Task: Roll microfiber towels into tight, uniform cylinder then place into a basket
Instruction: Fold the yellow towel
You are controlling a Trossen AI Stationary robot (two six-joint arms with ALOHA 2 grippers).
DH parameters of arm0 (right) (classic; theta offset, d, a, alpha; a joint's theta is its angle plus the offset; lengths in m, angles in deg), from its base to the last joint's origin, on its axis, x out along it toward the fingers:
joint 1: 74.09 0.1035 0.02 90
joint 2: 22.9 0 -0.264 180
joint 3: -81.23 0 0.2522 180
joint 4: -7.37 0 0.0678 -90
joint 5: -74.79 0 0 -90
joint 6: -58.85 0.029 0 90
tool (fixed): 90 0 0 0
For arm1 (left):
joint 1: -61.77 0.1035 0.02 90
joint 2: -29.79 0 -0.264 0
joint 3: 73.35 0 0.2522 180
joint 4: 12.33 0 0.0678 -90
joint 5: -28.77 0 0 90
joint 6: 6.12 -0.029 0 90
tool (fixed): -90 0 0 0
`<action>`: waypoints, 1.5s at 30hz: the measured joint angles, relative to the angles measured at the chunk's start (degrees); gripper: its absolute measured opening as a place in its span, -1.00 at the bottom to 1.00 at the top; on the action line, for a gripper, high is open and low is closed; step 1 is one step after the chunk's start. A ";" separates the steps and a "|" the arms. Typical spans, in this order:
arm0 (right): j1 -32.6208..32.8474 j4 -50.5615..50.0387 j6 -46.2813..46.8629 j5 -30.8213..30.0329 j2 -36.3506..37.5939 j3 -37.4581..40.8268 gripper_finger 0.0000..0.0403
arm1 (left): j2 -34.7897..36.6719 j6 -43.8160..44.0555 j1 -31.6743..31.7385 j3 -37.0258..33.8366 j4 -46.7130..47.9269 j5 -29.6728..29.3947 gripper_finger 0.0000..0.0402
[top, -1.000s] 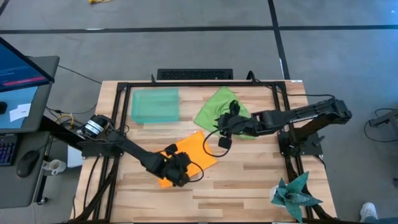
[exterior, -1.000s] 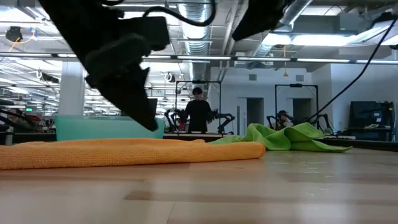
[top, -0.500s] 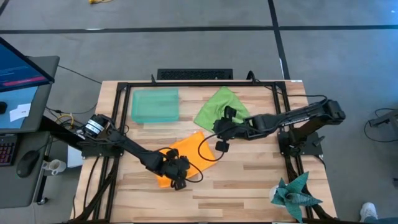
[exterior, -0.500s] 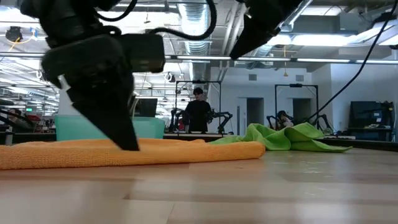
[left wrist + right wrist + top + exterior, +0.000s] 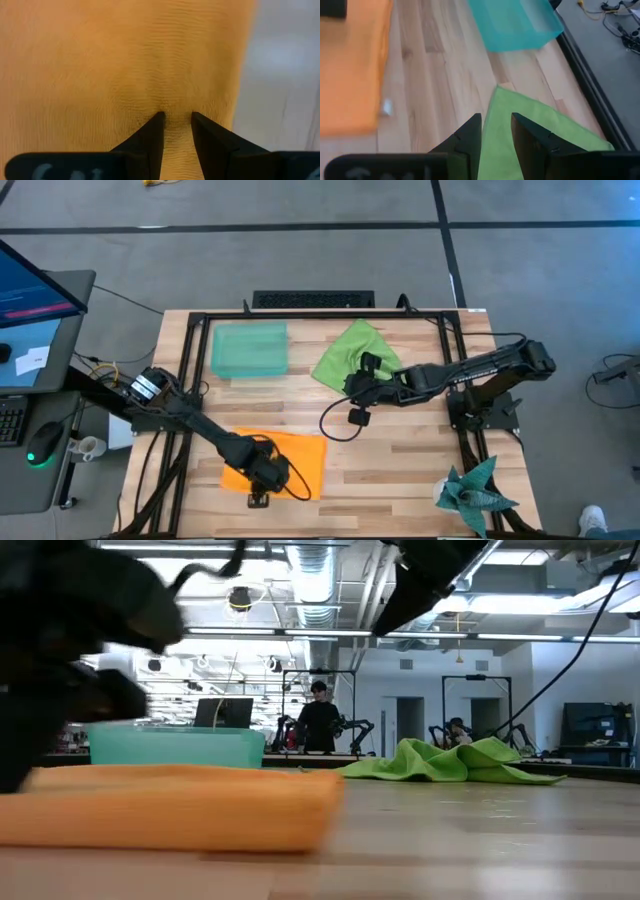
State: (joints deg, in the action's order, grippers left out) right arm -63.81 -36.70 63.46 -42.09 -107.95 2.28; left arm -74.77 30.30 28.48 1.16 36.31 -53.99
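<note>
Wooden table (image 5: 400, 450), orange towel (image 5: 300, 455) pressed by left gripper (image 5: 176, 119) (near edge)

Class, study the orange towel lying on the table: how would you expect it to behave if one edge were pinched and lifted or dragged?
Probably floppy: the orange towel lies flat, puckering between the left gripper fingers. Likely light, since it looks thin in the low view. It should slide and bunch rather than roll; it looks soft and textured, so hardly slippery.

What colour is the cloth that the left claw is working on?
Bright orange: the orange towel under the left gripper shows best in the high view.
</note>
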 joint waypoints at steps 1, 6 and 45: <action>0.17 -0.39 0.23 0.01 0.00 0.00 -0.37 | -0.08 1.78 -0.61 0.89 2.99 0.36 -0.52; 0.24 -3.15 2.30 0.02 0.00 0.00 -0.37 | -0.40 8.28 -3.24 6.22 14.58 -0.01 -0.52; -1.87 -1.65 2.45 -0.03 0.00 0.00 -0.37 | 22.15 17.38 5.85 -25.20 7.85 -13.88 -0.99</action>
State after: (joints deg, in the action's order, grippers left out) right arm -65.68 -38.35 65.92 -42.12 -107.95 2.28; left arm -52.63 47.68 34.33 -24.03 44.16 -67.87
